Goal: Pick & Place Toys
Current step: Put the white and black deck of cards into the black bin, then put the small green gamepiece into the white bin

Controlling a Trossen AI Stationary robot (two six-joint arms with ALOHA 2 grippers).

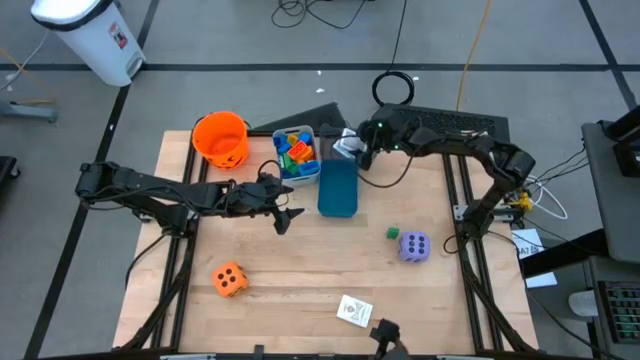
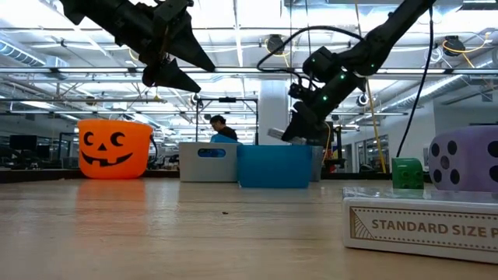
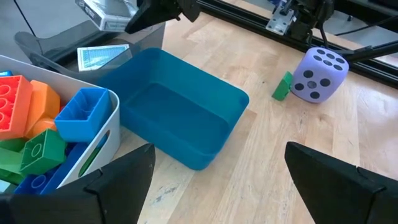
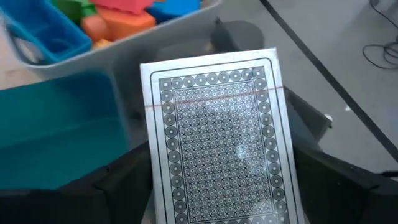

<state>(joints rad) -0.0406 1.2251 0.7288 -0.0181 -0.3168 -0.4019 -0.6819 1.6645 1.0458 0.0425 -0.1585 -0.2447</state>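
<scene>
At the table's left rear stood an orange pumpkin-face bucket [image 1: 221,139], and nearer the front on that side an orange dotted die [image 1: 228,279] lay alone on the wood. The left gripper [image 1: 285,212] hung above the table just in front of the grey bin, its fingers spread wide and holding nothing. That grey bin [image 1: 305,178] was heaped with multicoloured plastic blocks [image 1: 296,151], and the empty blue bin [image 1: 338,187] sat touching its right side. Near the front edge, about the middle, lay a flat card box [image 1: 354,310]. The right gripper [image 1: 352,146] hovered over the far end of the blue bin, beside the grey one, and gripped a patterned playing-card pack [image 4: 221,140] between its fingers; another card [image 3: 102,55] lay on a dark tray [image 3: 50,53] behind the bins. Further right, a small green block [image 1: 393,233] rested just beside a purple die [image 1: 415,246] on the table's right half.
</scene>
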